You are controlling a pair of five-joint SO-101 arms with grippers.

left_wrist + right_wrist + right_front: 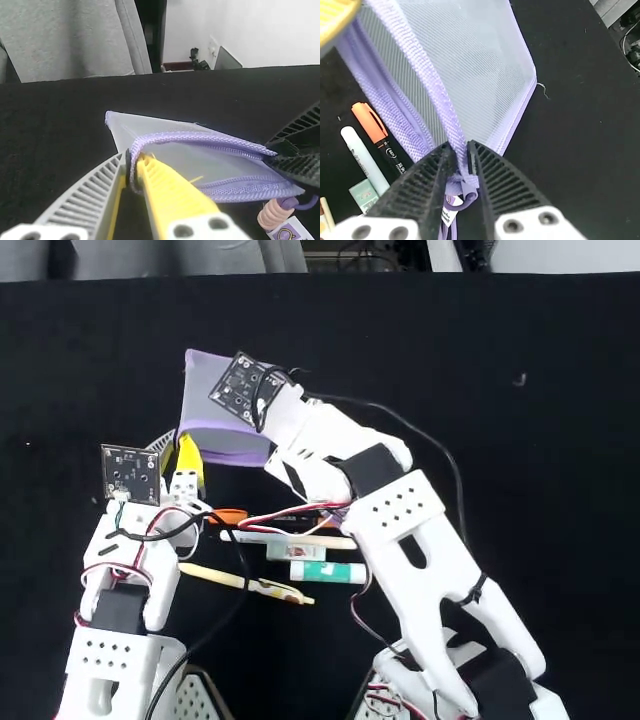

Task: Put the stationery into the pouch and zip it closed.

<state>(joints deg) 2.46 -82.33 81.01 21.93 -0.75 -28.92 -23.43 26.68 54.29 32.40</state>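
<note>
The purple mesh pouch (pixel 212 390) is held up off the black table between both arms, its zipper edge open along the top. My left gripper (pixel 131 162), with one grey and one yellow finger, is shut on one end of the zipper edge (pixel 200 137). At the other end, by the zipper pull (pixel 462 192), my right gripper (pixel 461 150) pinches the pouch (pixel 470 65) with its black fingers. Below on the table lie an orange-capped marker (pixel 370 122), a white pen (pixel 362 155), a green-labelled stick (pixel 325 572) and a yellow pen (pixel 245 583).
The stationery lies in a loose row between the two arm bases, partly under the right arm (pixel 420 540). Cables (pixel 215 600) hang from both arms above it. Bare black table (pixel 530 370) stretches to the right and behind the pouch.
</note>
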